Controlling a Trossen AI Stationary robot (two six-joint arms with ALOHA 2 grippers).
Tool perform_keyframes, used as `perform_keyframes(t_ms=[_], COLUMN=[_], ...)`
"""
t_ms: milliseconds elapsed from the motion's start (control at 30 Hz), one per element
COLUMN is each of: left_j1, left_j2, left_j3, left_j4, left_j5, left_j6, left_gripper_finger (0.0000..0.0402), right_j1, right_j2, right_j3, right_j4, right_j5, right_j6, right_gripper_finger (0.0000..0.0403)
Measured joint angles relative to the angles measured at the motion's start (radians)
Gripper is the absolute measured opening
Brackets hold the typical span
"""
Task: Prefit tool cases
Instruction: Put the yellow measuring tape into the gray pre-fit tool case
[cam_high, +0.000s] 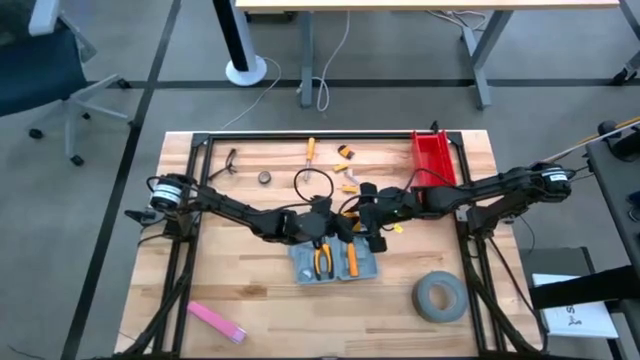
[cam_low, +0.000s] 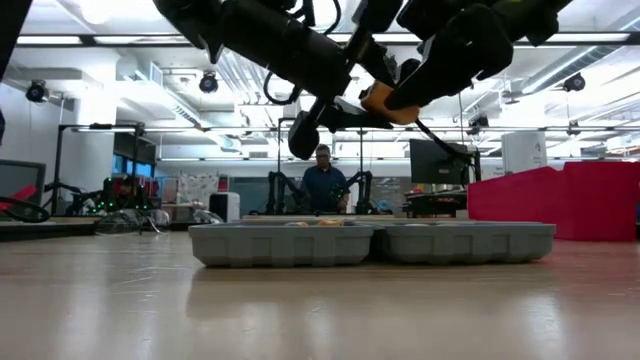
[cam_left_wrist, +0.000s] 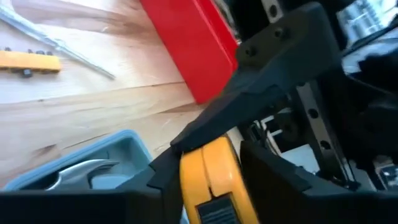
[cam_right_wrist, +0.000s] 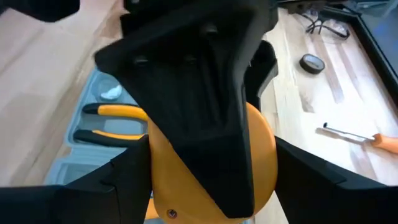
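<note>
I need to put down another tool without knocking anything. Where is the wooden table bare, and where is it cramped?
Bare wood lies along the near edge between the pink flat block and the grey tape roll, and to the left of the open blue-grey plastic case. It is crowded above the case, where both grippers meet, and among the small tools towards the red plastic bin.

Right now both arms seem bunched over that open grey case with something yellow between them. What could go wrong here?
The yellow tool hangs above the tool case between both grippers; if the right gripper lets go before the left gripper grips firmly, it could drop.

The arms are crowded together over the case, so they might bump each other.

A drop might knock the pliers already seated in the case.
</note>
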Motion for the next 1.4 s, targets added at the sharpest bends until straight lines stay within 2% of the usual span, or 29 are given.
perform_keyframes(t_ms=[100,333,533,867,1133,1400], left_j1=[0.001,0.002,0.002,0.0,0.0,-0.004], left_j2=[-0.001,-0.002,-0.003,-0.003,-0.006,-0.051], left_j3=[0.007,0.007,0.007,0.007,0.007,0.003], left_j4=[-0.014,0.001,0.003,0.01,-0.039,-0.223], left_j5=[0.005,0.031,0.045,0.066,0.069,0.101], left_j6=[-0.037,-0.013,0.007,0.034,0.059,0.06], left_gripper_finger=[0.0105,0.0087,0.0084,0.0081,0.0081,0.0079], right_j1=[0.0,0.001,0.001,-0.001,-0.001,-0.003], right_j2=[-0.002,-0.006,-0.006,-0.005,-0.02,-0.106], right_j3=[0.012,0.018,0.018,0.018,0.018,0.014], right_j4=[-0.02,-0.03,-0.023,-0.02,-0.081,-0.211], right_j5=[0.027,0.042,0.055,0.051,0.056,0.084], right_j6=[-0.019,-0.03,-0.025,-0.015,-0.011,0.002], right_gripper_finger=[0.0253,0.0266,0.0267,0.0331,0.0321,0.0318])
